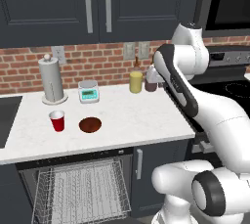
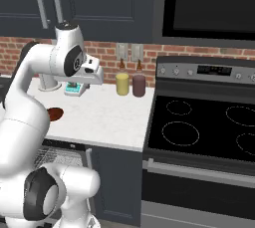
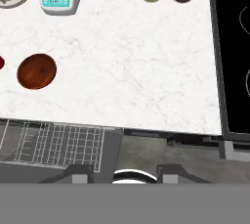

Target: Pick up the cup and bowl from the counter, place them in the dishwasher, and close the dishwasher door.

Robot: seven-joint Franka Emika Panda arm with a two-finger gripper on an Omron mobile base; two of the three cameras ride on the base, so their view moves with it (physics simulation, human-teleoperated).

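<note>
Bowl (image 3: 36, 71) prob. well left of claw (image 3: 119, 175)

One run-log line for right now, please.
phase: pre-grasp | gripper: open, empty, above counter | cup, bowl: on counter | dishwasher: open, rack out

A red cup (image 1: 57, 120) with a white rim and a dark reddish-brown bowl (image 1: 90, 124) are seen on a white counter (image 1: 136, 115) veined in faint grey. A teal-and-white scale (image 1: 88, 91), a yellow jar (image 1: 135, 81), a silver wire rack (image 1: 80, 189) and red brick wall (image 1: 24, 66) are shown.
</note>
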